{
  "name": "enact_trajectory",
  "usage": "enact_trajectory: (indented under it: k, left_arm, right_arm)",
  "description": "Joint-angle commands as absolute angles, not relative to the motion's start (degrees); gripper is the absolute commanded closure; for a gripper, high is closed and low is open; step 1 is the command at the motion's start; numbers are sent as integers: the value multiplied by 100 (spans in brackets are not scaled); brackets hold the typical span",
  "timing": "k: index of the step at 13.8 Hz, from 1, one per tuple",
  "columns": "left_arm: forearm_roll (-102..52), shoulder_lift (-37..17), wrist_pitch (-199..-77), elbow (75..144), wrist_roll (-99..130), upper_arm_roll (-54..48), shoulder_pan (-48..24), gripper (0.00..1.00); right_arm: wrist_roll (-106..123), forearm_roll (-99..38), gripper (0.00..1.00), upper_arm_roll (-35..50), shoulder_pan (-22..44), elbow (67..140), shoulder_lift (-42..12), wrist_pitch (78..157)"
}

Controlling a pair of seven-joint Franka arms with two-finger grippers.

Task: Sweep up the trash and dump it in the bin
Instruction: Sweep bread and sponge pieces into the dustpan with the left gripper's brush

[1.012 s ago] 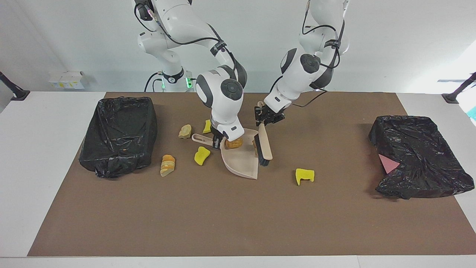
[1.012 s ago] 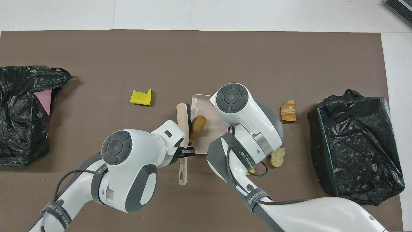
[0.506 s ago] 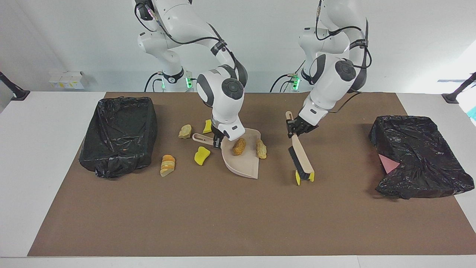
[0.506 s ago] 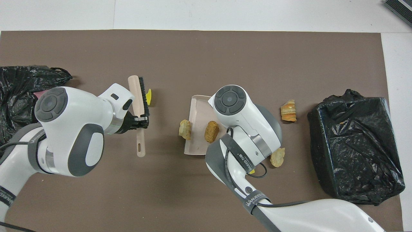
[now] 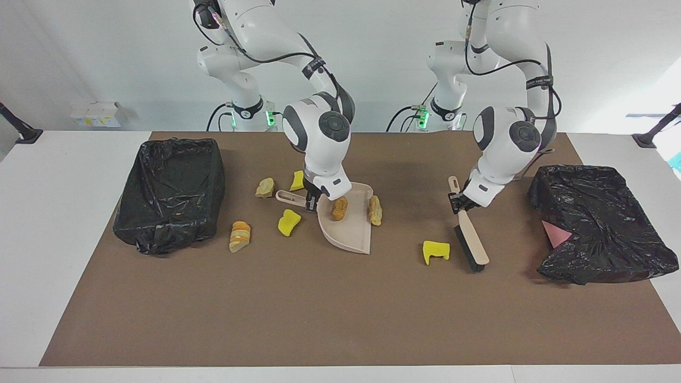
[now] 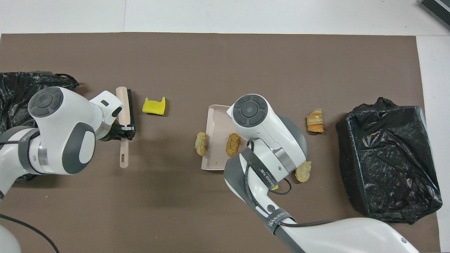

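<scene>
My right gripper is shut on the handle of the beige dustpan, which rests on the mat; the wrist hides this grip in the overhead view. One brown lump of trash lies in the pan and another at its side edge. My left gripper is shut on the beige brush, whose bristles face a yellow piece just beside it. Loose around the handle lie a yellow piece, a striped lump, a tan lump and a yellow piece.
A box-shaped bin lined with a black bag stands at the right arm's end of the brown mat. A crumpled black bag with something pink in it sits at the left arm's end.
My left gripper has carried the brush away from the dustpan toward the left arm's end, past the yellow piece. The two brown lumps stayed at the pan, which has hardly moved.
</scene>
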State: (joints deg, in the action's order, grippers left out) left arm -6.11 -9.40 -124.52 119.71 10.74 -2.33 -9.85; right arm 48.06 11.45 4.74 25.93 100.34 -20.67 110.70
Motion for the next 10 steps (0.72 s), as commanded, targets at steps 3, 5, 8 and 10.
enact_trajectory:
  k: [3,5,8,10]
  left_arm:
    - [-720,-967,-12375,11909,1064,-290,-1730,100]
    - [-782,-914,-12357,11944,1046,-290,-2195,100]
    - [-1247,-897,-12401,11962,1037,-308,-2715,100]
    - [-1397,-844,-12410,11953,1037,-308,-3136,100]
  right_arm:
    - [4948,1283,100,510,2584,10283,-1890,11118]
    - [4948,1283,100,510,2575,10292,-1890,11127]
    - [4939,1283,100,510,2584,10283,-1890,11127]
    - [4939,1283,100,510,2584,10283,-1890,11127]
